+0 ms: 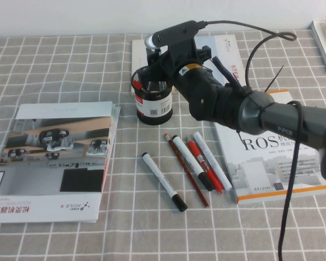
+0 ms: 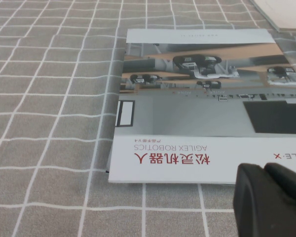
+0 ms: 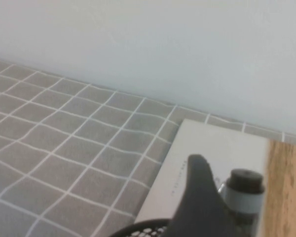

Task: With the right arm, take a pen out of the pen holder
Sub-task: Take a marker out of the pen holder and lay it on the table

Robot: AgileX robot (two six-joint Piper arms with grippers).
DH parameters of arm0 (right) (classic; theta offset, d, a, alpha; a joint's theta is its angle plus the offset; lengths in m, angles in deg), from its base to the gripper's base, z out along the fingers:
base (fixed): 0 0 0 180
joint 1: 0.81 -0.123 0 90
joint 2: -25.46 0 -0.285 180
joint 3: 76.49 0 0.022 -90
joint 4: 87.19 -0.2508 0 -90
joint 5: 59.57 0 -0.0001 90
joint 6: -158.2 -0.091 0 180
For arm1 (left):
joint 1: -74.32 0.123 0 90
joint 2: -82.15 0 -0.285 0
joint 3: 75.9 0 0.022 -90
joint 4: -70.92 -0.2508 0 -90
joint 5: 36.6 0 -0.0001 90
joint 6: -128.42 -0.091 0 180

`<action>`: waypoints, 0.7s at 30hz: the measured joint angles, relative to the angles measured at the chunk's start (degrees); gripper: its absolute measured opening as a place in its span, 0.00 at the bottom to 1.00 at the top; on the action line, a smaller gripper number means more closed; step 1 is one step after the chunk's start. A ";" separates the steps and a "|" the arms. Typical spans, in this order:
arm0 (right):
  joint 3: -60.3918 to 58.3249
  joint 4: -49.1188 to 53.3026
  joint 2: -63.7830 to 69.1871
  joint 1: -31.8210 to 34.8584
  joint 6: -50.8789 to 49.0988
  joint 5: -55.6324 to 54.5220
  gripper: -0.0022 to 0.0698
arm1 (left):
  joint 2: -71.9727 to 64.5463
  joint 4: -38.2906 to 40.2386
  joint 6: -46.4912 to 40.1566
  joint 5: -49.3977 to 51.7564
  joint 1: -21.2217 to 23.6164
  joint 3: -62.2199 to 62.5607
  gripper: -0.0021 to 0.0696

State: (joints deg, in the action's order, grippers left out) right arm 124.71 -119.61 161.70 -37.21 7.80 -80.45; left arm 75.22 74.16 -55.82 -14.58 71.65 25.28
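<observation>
A black mesh pen holder (image 1: 152,100) with a red and white label stands on the checked cloth at the table's middle back. My right gripper (image 1: 160,61) hangs over its mouth. A marker with a grey collar and black cap (image 1: 150,42) sticks up out of the holder. In the right wrist view that marker (image 3: 243,190) stands between the jaws of the right gripper (image 3: 249,174), which are open. One dark finger (image 3: 200,197) is close beside the marker; the other only shows at the frame's edge. My left gripper (image 2: 272,197) is shut low over the cloth by a booklet's corner.
Several pens (image 1: 193,166) lie on the cloth in front of the holder. The AgileX booklet (image 1: 54,157) lies at the left and a ROS book (image 1: 271,157) at the right under my right arm. A white book (image 1: 228,46) lies behind the holder.
</observation>
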 joint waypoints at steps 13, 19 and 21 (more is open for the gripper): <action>2.76 -1.71 3.23 0.28 1.66 1.74 0.54 | 0.00 0.00 0.00 0.00 0.00 0.00 0.02; 2.76 -2.44 3.72 0.64 1.74 1.50 0.54 | 0.00 0.00 0.00 0.00 0.00 0.00 0.02; 2.79 -2.55 3.95 0.64 1.74 1.50 0.54 | 0.00 0.00 0.00 0.00 0.00 0.00 0.02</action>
State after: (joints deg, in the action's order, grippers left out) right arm 127.50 -122.16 165.65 -36.57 9.54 -78.95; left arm 75.22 74.16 -55.82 -14.58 71.65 25.28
